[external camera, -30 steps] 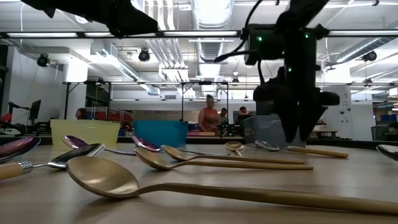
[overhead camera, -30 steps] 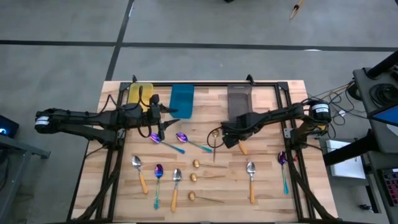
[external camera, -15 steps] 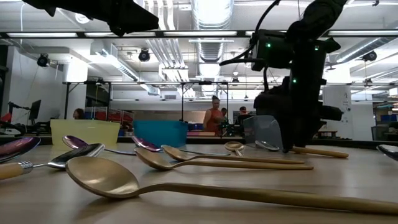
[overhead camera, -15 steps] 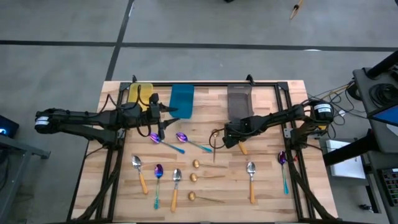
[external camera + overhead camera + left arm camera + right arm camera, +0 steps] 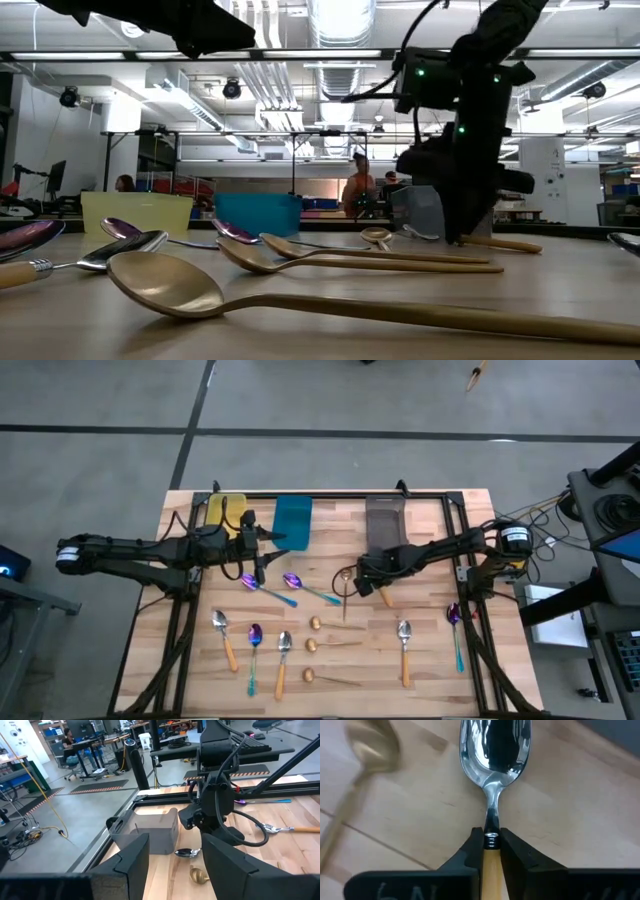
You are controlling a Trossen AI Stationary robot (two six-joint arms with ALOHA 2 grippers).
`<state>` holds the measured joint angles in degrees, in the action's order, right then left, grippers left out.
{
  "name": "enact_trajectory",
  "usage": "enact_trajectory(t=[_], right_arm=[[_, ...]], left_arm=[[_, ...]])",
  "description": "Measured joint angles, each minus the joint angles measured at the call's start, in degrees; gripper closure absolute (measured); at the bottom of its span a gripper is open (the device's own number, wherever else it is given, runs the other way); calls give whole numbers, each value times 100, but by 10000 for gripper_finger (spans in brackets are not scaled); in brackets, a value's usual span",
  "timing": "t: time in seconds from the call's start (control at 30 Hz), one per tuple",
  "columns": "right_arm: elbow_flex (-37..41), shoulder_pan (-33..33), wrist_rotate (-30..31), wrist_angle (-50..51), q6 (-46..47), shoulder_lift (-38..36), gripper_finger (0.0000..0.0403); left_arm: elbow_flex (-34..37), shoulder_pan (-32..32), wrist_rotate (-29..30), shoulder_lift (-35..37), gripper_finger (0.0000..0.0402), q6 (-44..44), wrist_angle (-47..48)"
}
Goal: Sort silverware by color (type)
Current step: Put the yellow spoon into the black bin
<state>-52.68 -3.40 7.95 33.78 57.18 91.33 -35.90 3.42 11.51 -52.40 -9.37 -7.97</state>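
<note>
My right gripper (image 5: 368,580) is down at the table's middle, shut on a silver spoon with an orange handle (image 5: 494,750), in front of the grey bin (image 5: 383,520). My left gripper (image 5: 262,558) hangs open and empty above two purple spoons with teal handles (image 5: 258,586). More purple, orange-handled and gold spoons (image 5: 325,645) lie flat on the near half of the table. A gold spoon (image 5: 345,582) lies just left of the held one. My right gripper pinches the spoon between its two fingers at the top of the orange handle, where it meets the silver neck (image 5: 491,845). The fingers come from above and stand on either side of the handle. The spoon lies flat, its handle (image 5: 505,243) on the table.
A yellow bin (image 5: 225,512), a blue bin (image 5: 292,522) and the grey bin stand in a row along the far edge. A dark frame (image 5: 460,560) runs around the table. People stand in the room beyond (image 5: 358,195).
My right gripper has come down onto the orange-handled spoon and gone a little toward the table's left edge. The spoon has shifted a little to the left with it. My left arm has kept still.
</note>
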Motion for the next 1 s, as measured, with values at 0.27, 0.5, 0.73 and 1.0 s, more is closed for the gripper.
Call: enact_trajectory(t=[0.27,0.5,0.73,1.0], right_arm=[[-947,0,-264,321,-366,-4,373],[-1942,-64,-392,364,-691,-13,373],[-2939,-473,-410,871,-985,42,373],[-3700,-1330,-1240,1396,-1319,296,373]], left_arm=[[2,0,2,0,239,-18,4],[2,0,3,0,239,-41,4],[4,0,3,0,239,-50,8],[4,0,4,0,239,-70,50]])
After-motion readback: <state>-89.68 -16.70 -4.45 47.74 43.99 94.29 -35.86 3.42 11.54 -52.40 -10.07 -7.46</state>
